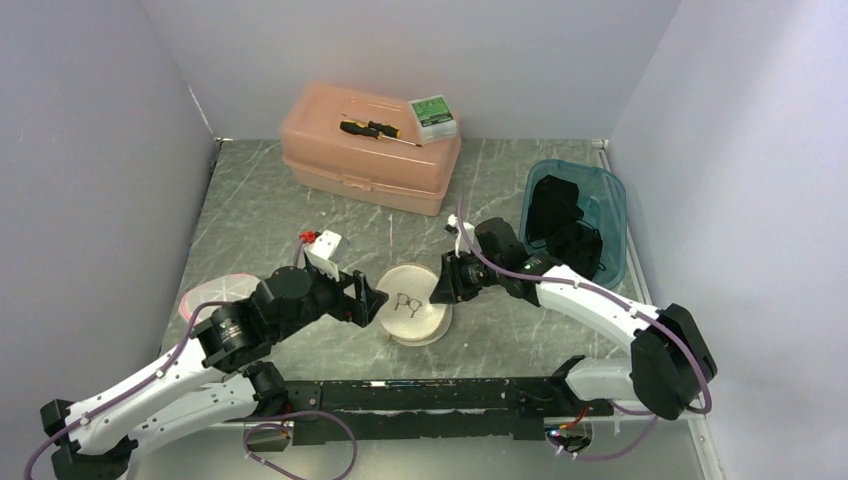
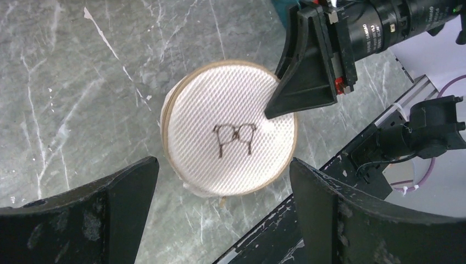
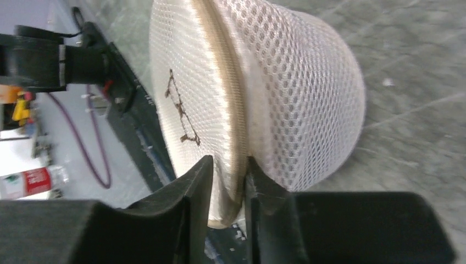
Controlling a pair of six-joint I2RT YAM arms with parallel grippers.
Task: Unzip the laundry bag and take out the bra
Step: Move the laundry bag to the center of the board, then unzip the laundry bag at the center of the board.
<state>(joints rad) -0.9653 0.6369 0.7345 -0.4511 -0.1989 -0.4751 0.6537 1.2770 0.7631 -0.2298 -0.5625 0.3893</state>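
The laundry bag [image 1: 415, 305] is a round white mesh pouch with a tan zipper rim and a bra drawing on its lid, lying on the marble table. My right gripper [image 1: 443, 285] is shut on the bag's rim at its right edge, and the right wrist view shows the fingers [image 3: 228, 165] pinching the tan zipper band of the bag [image 3: 275, 82]. My left gripper [image 1: 375, 300] is open and empty just left of the bag. In the left wrist view its jaws [image 2: 221, 164] stand wide on either side of the bag [image 2: 231, 110]. The bra drawing is visible.
A pink toolbox [image 1: 370, 150] at the back carries a screwdriver [image 1: 378, 128] and a green box [image 1: 433, 113]. A teal bin [image 1: 610, 215] with black cloth stands at the right. A pink-rimmed round item [image 1: 215, 293] lies at the left. A black rail [image 1: 420, 395] runs along the near edge.
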